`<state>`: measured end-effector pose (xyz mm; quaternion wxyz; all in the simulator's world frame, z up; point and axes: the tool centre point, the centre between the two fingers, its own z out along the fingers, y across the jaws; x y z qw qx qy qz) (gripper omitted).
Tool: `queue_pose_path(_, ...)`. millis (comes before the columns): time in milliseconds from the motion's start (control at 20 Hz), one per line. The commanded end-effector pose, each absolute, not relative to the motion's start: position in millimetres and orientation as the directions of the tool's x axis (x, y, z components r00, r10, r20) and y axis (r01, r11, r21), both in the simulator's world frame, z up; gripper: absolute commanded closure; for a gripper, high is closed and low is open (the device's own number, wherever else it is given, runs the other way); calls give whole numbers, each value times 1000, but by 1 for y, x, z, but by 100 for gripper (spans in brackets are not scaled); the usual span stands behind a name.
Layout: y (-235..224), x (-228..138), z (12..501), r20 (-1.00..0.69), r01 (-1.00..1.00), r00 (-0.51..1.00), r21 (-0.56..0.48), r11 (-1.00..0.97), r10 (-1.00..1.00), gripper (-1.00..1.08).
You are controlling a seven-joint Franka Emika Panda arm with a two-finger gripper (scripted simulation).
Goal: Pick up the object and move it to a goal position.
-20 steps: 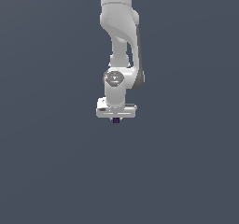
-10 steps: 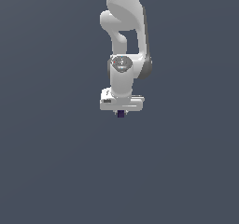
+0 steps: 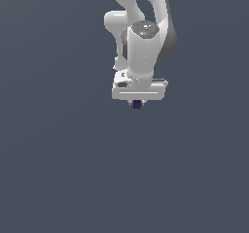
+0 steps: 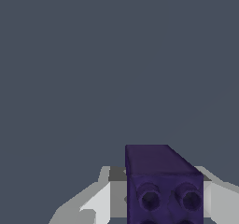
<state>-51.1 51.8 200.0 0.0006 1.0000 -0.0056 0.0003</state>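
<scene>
The object (image 3: 137,104) is a small dark purple block that pokes out just below the white hand of the arm in the exterior view. It is far narrower than the hand. My gripper (image 3: 137,103) is shut on it and holds it up in the air. In the wrist view the object (image 4: 163,183) fills the near part of the picture, with round holes on its facing side. A white finger (image 4: 100,202) sits against one flank and a second white finger (image 4: 223,202) against the other.
Behind the arm there is only a flat, even dark grey-blue surface (image 3: 58,169). No other objects, containers or edges show in either view.
The arm has carried the held object toward the exterior view's right and a little upward over the last second. The wrist has also turned. The grip has stayed shut.
</scene>
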Motion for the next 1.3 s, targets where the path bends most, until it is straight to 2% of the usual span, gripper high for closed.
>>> queue_pose_path(0,63,-51,228,0,-12,1000,2,-1000,-12,108)
queue_pose_path(800,132,-46,391,0,-11,1000,1,-1000,-11,108)
queue_pose_path(1250,161,-41,459,0,-12,1000,1,-1000,-12,108)
